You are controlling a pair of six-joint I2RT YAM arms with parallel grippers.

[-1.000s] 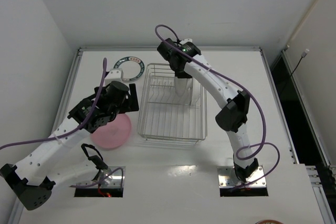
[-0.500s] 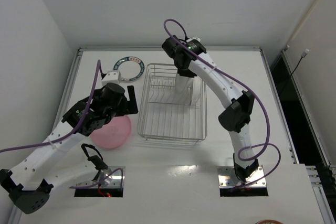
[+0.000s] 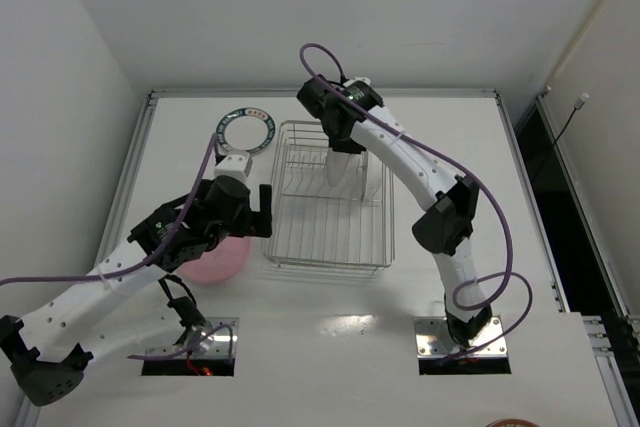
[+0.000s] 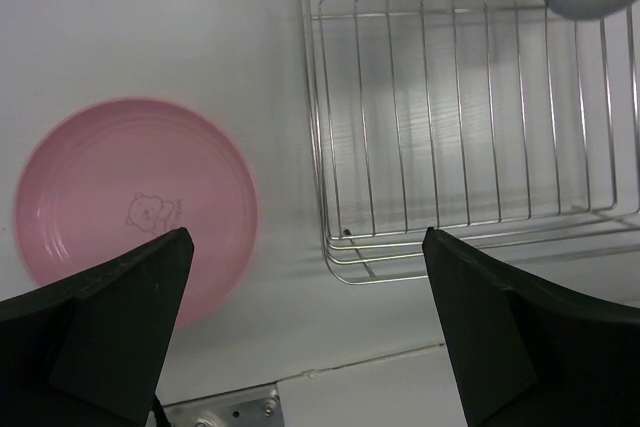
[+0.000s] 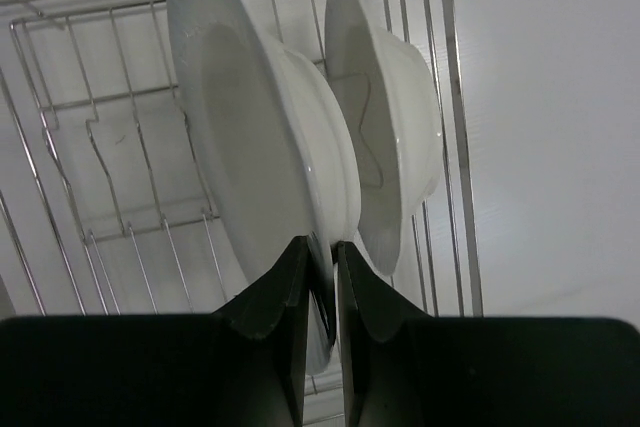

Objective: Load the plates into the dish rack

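The silver wire dish rack (image 3: 325, 264) sits mid-desk (image 3: 480, 147). Two white plates stand on edge at its far end. The first white plate (image 5: 250, 137) is pinched at its rim by the right pincer (image 5: 322, 252), with the second white plate (image 5: 390, 137) just beside it. The pink plate (image 4: 135, 202), with a small bear drawn on it, lies flat left of the rack. The blue-rimmed plate (image 3: 246, 131) lies flat by the rack's far left corner.

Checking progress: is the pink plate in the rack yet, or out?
Out. The pink plate lies flat beside the dish rack, outside its wires.
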